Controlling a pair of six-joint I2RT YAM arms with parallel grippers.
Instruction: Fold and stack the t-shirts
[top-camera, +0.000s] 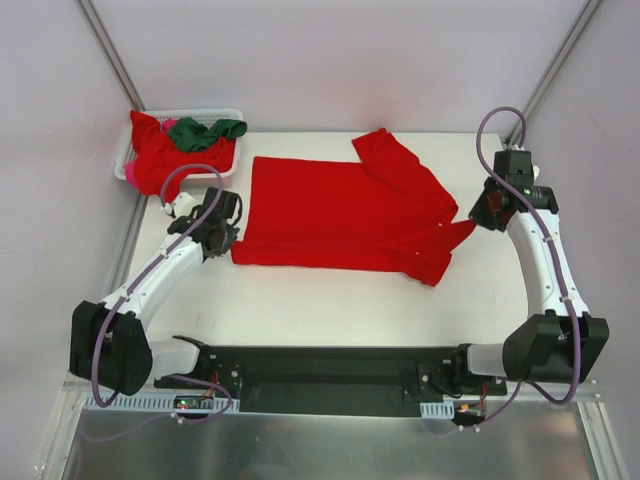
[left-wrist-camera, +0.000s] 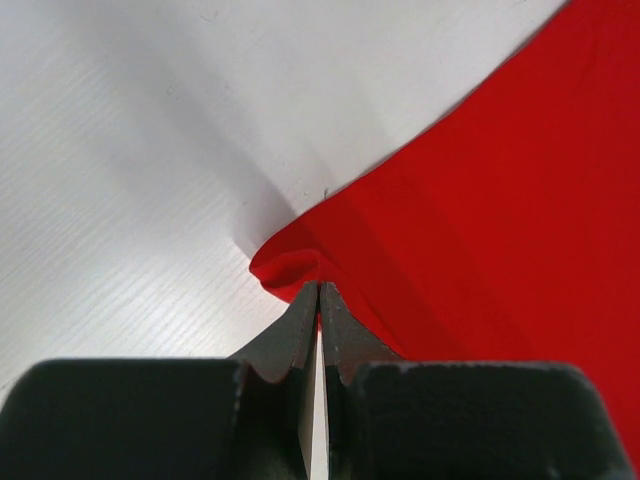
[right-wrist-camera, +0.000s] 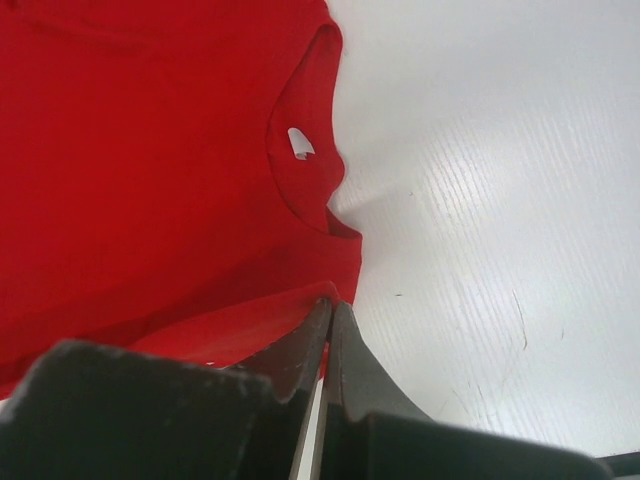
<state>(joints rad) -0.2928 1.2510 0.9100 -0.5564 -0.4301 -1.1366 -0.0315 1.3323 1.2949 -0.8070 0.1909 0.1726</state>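
A large red t-shirt (top-camera: 340, 212) lies spread across the middle of the table, one sleeve folded over at the top right. My left gripper (top-camera: 228, 240) is shut on the shirt's near left corner (left-wrist-camera: 290, 268), the cloth bunched at the fingertips. My right gripper (top-camera: 478, 222) is shut on the shirt's right edge by the collar (right-wrist-camera: 345, 265). More red shirts (top-camera: 152, 155) and a dark green one (top-camera: 205, 131) are heaped in the basket at the back left.
A white lattice basket (top-camera: 230, 115) stands at the back left corner, its clothes hanging over the rim. White walls with metal rails close off the left and right sides. Bare white table (top-camera: 330, 300) lies in front of the shirt.
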